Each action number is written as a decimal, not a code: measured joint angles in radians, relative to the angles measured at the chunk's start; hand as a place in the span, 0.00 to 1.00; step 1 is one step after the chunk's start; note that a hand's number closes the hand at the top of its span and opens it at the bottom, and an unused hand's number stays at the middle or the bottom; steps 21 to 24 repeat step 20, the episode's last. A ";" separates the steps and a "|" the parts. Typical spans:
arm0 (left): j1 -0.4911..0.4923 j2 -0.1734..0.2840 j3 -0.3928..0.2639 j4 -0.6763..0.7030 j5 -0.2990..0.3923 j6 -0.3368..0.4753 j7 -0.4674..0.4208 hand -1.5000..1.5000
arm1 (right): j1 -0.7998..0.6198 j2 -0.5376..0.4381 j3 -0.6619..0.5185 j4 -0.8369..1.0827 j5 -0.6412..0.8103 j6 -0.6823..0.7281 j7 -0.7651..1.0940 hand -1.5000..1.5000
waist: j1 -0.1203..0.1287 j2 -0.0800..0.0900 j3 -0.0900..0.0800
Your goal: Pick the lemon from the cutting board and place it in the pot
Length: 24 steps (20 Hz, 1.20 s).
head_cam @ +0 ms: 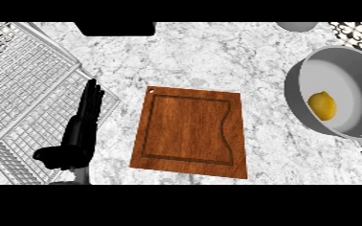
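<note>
The yellow lemon [323, 106] lies inside the grey pot [305, 72] at the right edge of the head view. A brown wooden cutting board [191, 130] lies in the middle of the marble counter with nothing on it. My left hand [76, 134] rests at the lower left, fingers straight and pointing up, open, beside the board and apart from it. My right hand does not show.
A white wire dish rack [35, 76] fills the left side, partly under my left hand. A black object [115, 28] sits at the top edge. A grey round item [297, 26] and a patterned one [348, 31] show at the top right.
</note>
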 measured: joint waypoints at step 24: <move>0.001 -0.002 0.033 0.011 0.004 -0.041 -0.017 0.50 | 0.156 -0.179 -0.272 0.251 -0.326 0.143 -0.296 0.00 | 0.001 0.001 0.000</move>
